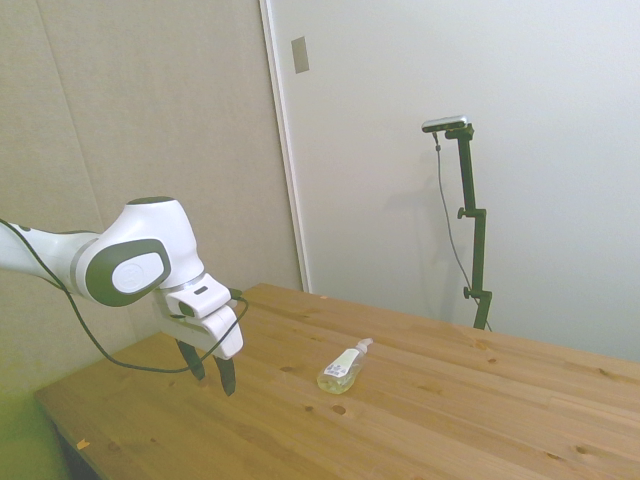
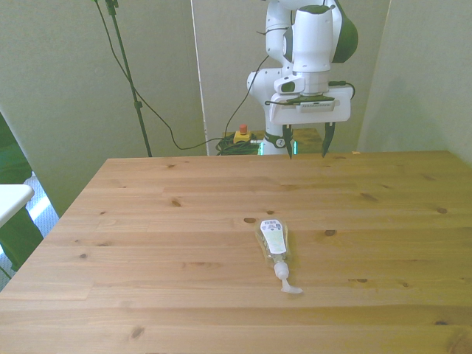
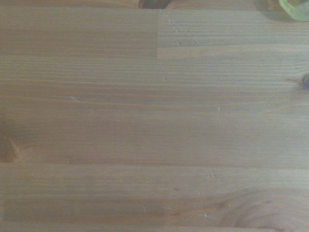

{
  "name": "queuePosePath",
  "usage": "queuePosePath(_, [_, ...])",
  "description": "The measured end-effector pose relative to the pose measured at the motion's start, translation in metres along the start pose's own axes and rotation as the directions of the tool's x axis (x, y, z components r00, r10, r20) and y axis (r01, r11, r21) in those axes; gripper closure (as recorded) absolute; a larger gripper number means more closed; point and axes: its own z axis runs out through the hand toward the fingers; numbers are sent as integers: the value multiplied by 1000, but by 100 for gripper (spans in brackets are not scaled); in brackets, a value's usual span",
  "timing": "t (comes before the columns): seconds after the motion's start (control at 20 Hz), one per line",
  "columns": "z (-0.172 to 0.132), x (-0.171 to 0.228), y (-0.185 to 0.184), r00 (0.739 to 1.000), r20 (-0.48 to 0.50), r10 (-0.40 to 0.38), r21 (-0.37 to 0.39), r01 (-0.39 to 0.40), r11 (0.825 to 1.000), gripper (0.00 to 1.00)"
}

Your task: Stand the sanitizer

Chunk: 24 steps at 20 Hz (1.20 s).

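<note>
Sanitizer (image 2: 273, 241) flat on worktop (image 2: 147, 221) mid-board, pump pointing away from the robot, long axis roughly along the reach line. Gripper (image 2: 307, 144) wide open, empty, hovering well apart over far edge. Not yet stood.

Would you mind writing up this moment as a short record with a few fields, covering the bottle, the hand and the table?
bottle: sanitizer lying on its side, white pump toward the camera in the front view
hand: hand open, empty, above the table's far edge, apart from the bottle
table: wooden table
task state: bottle not yet standing
</note>
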Motion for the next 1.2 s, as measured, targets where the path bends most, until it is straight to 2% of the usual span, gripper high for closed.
queuePosePath(0.25, [-5, 17, -1, 1000, -14, 17, 0, -17, 1000, 0])
queuePosePath(0.5, [-14, 85, -14, 997, -62, 56, -8, -56, 998, 0])
queuePosePath(0.75, [-7, 151, -61, 993, -96, 74, -2, -74, 997, 0])
queuePosePath(1.0, [11, 182, -113, 989, -124, 79, -4, -80, 997, 0])
queuePosePath(1.2, [41, 207, -134, 986, -128, 106, -20, -110, 994, 0])
